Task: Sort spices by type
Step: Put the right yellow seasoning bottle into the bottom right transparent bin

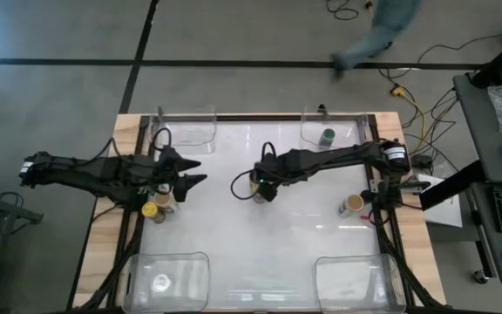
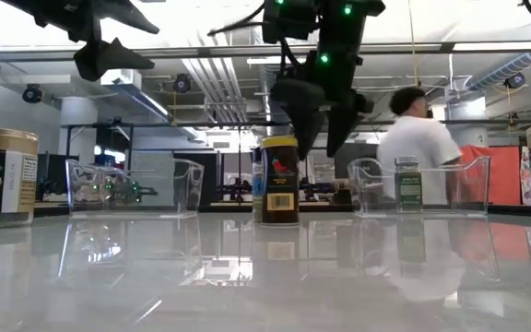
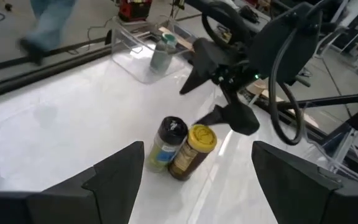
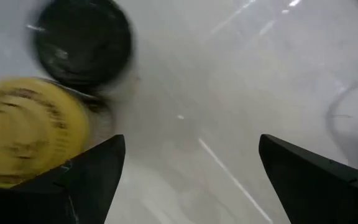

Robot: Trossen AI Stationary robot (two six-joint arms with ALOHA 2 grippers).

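Note:
Two small spice jars stand upright side by side at mid-table, one with a black lid (image 3: 174,127) and one with a yellow lid (image 3: 202,137). My right gripper (image 3: 190,107) is open just above and beside them; in its own view (image 4: 191,177) both lids lie to one side of its fingers. My left gripper (image 1: 197,172) is open, raised over the table's left part. Below it stand a yellow-lidded jar (image 1: 151,210) and a tan-lidded jar (image 1: 164,199). Another tan-lidded jar (image 1: 353,205) stands near the right edge. A green-lidded jar (image 1: 327,137) sits in the far right tub. My right gripper has one finger (image 3: 232,118) close beside the yellow lid (image 4: 30,130) of the mid-table jar, coming from above and slanting down. Whether that finger touches the jar I cannot tell. The jar stands upright on the table.
Clear plastic tubs sit at the table's corners: far left (image 1: 186,129), far right (image 1: 347,122), near left (image 1: 168,279) and near right (image 1: 360,281). A person walks past beyond the far edge (image 1: 377,35).

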